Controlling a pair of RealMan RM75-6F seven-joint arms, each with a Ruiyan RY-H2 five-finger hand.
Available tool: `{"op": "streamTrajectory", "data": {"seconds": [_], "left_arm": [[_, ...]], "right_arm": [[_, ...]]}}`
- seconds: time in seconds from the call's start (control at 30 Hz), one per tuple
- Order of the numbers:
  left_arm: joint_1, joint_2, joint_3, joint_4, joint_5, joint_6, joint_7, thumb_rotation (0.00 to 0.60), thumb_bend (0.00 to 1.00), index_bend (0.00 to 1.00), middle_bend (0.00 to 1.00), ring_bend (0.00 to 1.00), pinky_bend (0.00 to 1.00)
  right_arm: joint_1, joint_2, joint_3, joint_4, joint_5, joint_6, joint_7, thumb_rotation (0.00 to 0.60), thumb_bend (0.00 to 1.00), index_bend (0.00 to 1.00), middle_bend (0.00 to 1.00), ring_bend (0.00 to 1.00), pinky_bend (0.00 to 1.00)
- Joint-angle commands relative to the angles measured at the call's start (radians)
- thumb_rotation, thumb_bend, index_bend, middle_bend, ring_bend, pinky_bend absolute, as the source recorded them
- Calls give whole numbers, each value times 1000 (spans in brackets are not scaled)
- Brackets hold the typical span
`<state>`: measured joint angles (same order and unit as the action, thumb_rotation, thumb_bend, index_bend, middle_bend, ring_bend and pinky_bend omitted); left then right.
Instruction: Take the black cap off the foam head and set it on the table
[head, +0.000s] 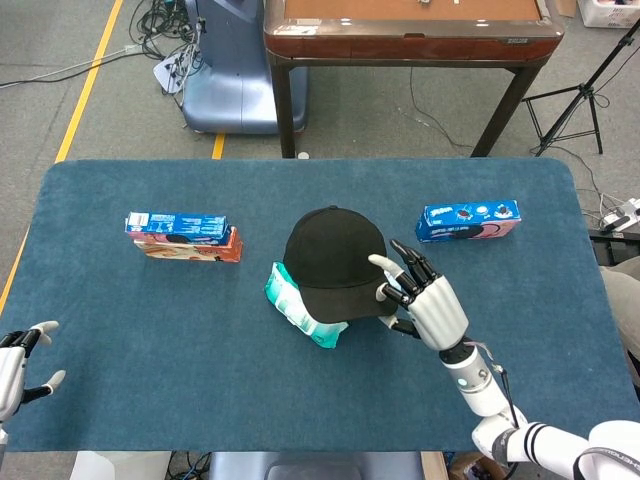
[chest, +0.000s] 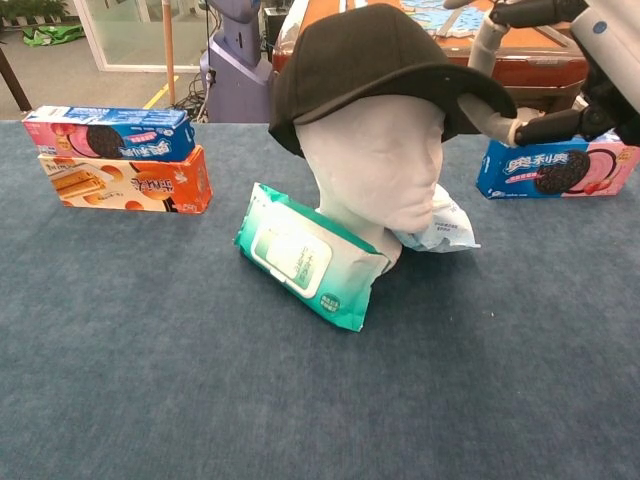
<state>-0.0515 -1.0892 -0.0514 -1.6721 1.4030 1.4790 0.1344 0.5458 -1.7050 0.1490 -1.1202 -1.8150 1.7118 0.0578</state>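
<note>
The black cap (head: 335, 260) (chest: 370, 55) sits on the white foam head (chest: 375, 160), tilted back so the face shows below the raised brim. From above, the cap hides the head. My right hand (head: 425, 305) (chest: 560, 70) is at the brim's right edge and pinches it, thumb under, fingers (chest: 487, 40) over. My left hand (head: 15, 365) hangs open at the near left table corner, far from the cap.
A teal wipes pack (head: 295, 305) (chest: 310, 255) leans against the head's base, a white pouch (chest: 440, 225) behind it. Two stacked cookie boxes (head: 185, 237) (chest: 120, 160) stand at the left, an Oreo box (head: 468, 221) (chest: 555, 165) at the right.
</note>
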Motion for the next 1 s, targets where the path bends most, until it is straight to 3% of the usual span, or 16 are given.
{"op": "streamTrajectory", "data": {"seconds": [0.03, 0.4, 1.0], "left_arm": [[0, 0, 0, 0, 0, -1, 1, 600, 161, 268, 401, 306, 614], [0, -1, 0, -1, -4, -3, 6, 600, 161, 268, 401, 306, 613], [0, -2, 1, -3, -7, -4, 10, 600, 161, 267, 401, 306, 614]], "right_arm": [[3, 3, 3, 0, -1, 4, 0, 600, 407, 670, 263, 76, 200], [30, 32, 53, -13, 4, 33, -25, 600, 419, 697, 281, 91, 200], [127, 49, 175, 53, 106, -20, -28, 600, 427, 701, 284, 95, 200]]}}
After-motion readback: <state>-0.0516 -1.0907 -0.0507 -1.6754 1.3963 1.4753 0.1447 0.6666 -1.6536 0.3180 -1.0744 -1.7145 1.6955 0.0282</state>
